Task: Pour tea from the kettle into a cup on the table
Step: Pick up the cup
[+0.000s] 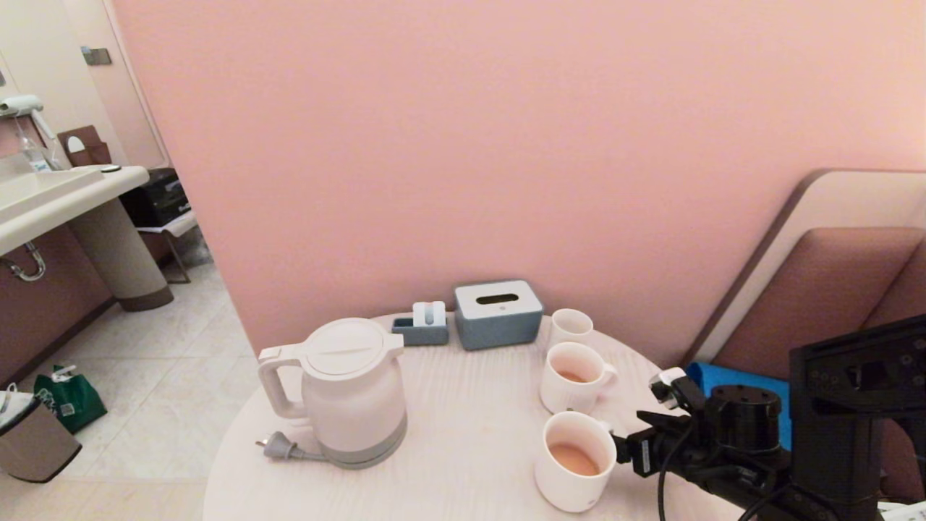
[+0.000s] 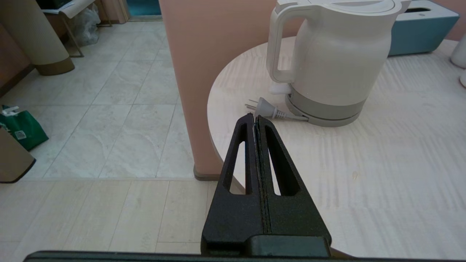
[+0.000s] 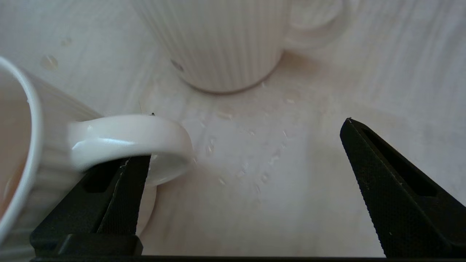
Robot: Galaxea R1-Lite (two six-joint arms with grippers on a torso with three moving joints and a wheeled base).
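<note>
The white kettle (image 1: pixel 354 391) stands upright on the left of the round table (image 1: pixel 463 449), lid shut, its grey plug (image 1: pixel 278 446) lying beside it. Two white mugs hold pale reddish tea: the near cup (image 1: pixel 564 488) with tea (image 1: pixel 574 458) and the farther one (image 1: pixel 561 394). My right gripper (image 1: pixel 631 438) is open right beside the near cup's handle (image 3: pixel 134 138); one finger (image 3: pixel 123 189) lies under that handle and the other (image 3: pixel 382 174) stands well apart. My left gripper (image 2: pixel 254 117) is shut and empty, held well above table height and well back from the plug (image 2: pixel 267 108) and kettle (image 2: pixel 335 62).
A small white cup (image 1: pixel 570 325), a blue-grey tissue box (image 1: pixel 498 313) and a small blue holder (image 1: pixel 422 325) stand at the back by the pink wall. Droplets (image 3: pixel 240 160) wet the table between the mugs. A padded seat (image 1: pixel 832 289) is on the right.
</note>
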